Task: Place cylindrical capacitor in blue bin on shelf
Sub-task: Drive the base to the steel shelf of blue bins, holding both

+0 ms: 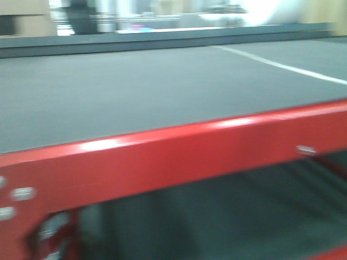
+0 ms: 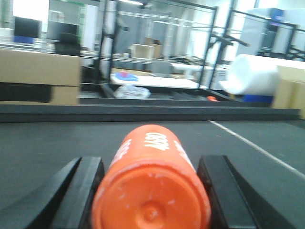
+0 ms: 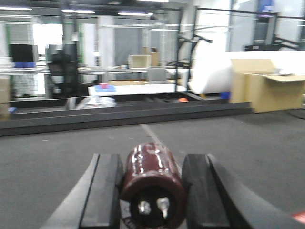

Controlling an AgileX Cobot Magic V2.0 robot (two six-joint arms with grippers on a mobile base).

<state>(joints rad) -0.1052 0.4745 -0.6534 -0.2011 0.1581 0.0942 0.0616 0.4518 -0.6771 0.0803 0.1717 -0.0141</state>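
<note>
Showing only two claws, left claw (image 2: 151, 191) and right claw (image 3: 153, 191), each wearing paired matte black fingers (image 2: 81, 193), thick and wedge-shaped, flaring outward, flat inner faces catching dull grey light.

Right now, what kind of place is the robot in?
Probably a workshop or warehouse. Tall black metal racks stand in the background, cardboard boxes and a big white roll sit nearby, and the bench is a red metal frame topped with a dark grey mat.

Grey mat (image 1: 135, 92) covers the red frame (image 1: 179, 157); a maroon cylinder (image 3: 152, 183), perhaps a capacitor.
</note>
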